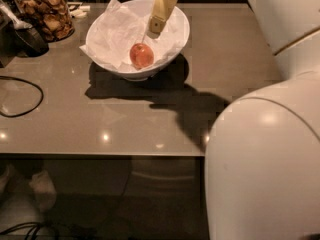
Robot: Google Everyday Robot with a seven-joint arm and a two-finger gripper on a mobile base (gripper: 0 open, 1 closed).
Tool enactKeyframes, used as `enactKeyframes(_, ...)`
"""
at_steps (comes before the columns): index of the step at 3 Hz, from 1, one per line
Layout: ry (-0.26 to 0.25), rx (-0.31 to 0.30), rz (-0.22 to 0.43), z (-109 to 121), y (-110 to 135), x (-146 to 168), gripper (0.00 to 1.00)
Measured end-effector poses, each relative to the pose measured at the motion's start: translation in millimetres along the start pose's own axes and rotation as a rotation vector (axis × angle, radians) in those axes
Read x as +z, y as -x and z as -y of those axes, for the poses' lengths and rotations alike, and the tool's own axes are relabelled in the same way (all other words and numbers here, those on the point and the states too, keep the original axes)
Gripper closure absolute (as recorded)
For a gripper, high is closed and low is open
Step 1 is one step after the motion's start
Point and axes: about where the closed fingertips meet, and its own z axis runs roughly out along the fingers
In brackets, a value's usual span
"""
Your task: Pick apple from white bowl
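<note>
The small reddish-orange apple [142,55] lies in the large white bowl [183,33], on crumpled white paper [112,34], toward the bowl's near side. The bowl stands at the back of the grey table [240,69]. My gripper [159,20], cream-coloured, reaches down from the top of the view into the bowl. Its tip hangs just above and to the right of the apple, apart from it. The apple is free and in full view.
A glass jar of brown snacks [47,11] stands at the back left, with a dark utensil [27,34] beside it. A black cable [20,96] loops on the left of the table. My white arm housing [265,159] fills the right foreground. The table's front edge [100,155] runs across the middle.
</note>
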Motion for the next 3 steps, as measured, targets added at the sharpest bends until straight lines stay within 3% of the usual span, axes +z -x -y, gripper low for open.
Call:
enactKeyframes(1,-0.001,-0.003,0.005,4.4,4.4,2.3,0.08)
enactKeyframes(3,0.032,0.001,-0.038,13.9,8.5,34.9,0.32)
